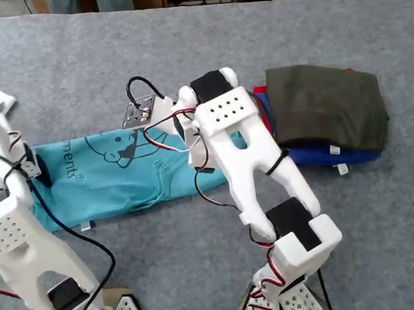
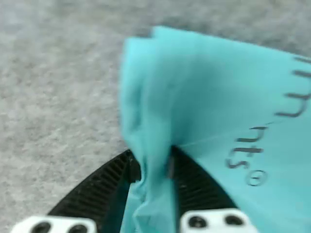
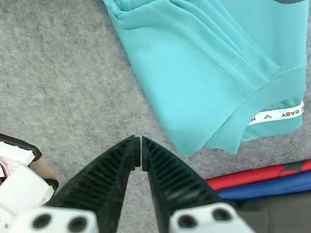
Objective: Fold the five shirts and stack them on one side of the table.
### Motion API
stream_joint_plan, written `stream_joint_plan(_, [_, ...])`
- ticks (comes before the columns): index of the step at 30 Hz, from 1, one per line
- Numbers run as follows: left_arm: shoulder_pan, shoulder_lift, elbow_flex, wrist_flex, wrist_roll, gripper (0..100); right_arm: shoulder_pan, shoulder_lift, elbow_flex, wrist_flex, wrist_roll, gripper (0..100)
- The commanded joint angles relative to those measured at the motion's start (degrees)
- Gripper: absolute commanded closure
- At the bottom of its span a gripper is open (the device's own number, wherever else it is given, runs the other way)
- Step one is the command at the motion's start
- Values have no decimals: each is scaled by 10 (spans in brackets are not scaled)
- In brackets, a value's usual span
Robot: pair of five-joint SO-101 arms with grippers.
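Teal shirt [image 1: 117,178] pinched at one end by the left gripper [image 2: 154,167].
Its jaws clamp a bunched edge; the right gripper [image 3: 141,145] hangs closed, empty, near the other end. Soft and limp, it should sag, so doubled edges are the hold. It lies in a long printed band on the table [image 1: 68,65], beside the folded stack [image 1: 327,109].

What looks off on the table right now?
Nothing damaged. The teal shirt lies as a rumpled band, its lower edge bunched, one end pinched in the left gripper. On the far side, the blue shirt and red shirt peek out unevenly under the olive shirt.
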Motion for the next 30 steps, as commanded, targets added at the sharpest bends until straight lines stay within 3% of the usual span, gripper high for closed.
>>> stream_joint_plan(1, [7, 6, -4, 4, -6, 971, 6, -29, -4, 1, -5, 984])
stream_joint_plan(8, [-40, -61, -46, 55, -8, 971, 32, -70, -5, -17, -5, 984])
stream_joint_plan(13, [-92, -95, -160, 123, -48, 971, 56, -119, -5, -28, -5, 984])
stream_joint_plan(17, [-95, -100, -231, 171, -55, 971, 83, -149, -4, -51, -5, 984])
stream_joint_plan(24, [-7, -117, -190, 171, -31, 971, 115, -184, -4, -174, -68, 984])
stream_joint_plan(30, [157, -234, -64, 170, 1, 971, 163, -229, -4, -265, -99, 984])
